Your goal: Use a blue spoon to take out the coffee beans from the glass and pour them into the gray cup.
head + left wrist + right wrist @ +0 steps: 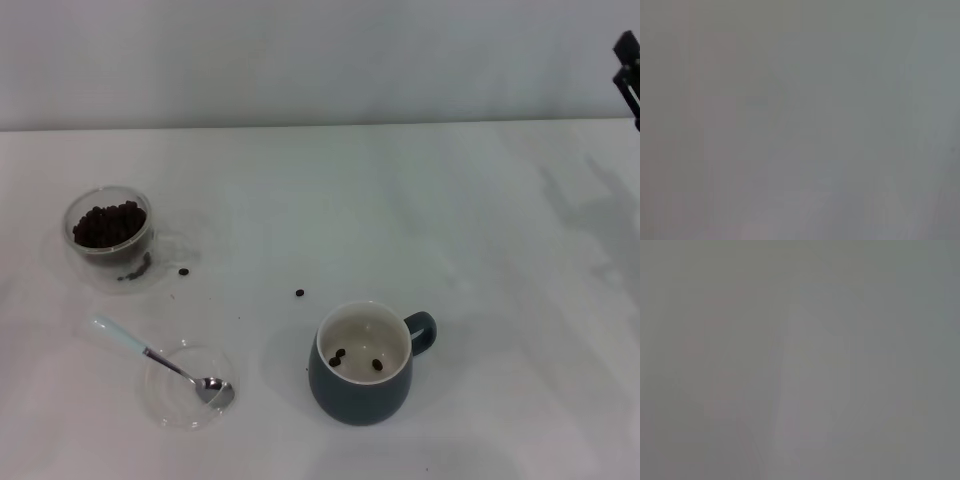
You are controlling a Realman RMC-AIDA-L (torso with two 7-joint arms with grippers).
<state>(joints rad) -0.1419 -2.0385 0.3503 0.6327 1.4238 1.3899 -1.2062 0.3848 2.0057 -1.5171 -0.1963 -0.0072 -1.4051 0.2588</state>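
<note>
Nearest: gray cup (pixel 362 378) with three beans inside; blue spoon (pixel 160 361) untouched, bowl in saucer (pixel 186 388). Farther left: glass (pixel 108 238) heaped with coffee beans (pixel 108 223). Far right edge: right gripper (pixel 628 78), finger state unreadable. Left gripper unseen.

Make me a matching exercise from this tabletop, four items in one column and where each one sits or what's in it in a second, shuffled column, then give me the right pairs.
Column one:
1. blue spoon
2. glass
3. gray cup
4. right tool

Column two:
A. holds only a few coffee beans
B. at the far right edge of the head view, away from the vessels
C. bowl resting in the clear glass saucer
D. heaped with coffee beans, at the table's left

Pairs: 1-C, 2-D, 3-A, 4-B
</note>
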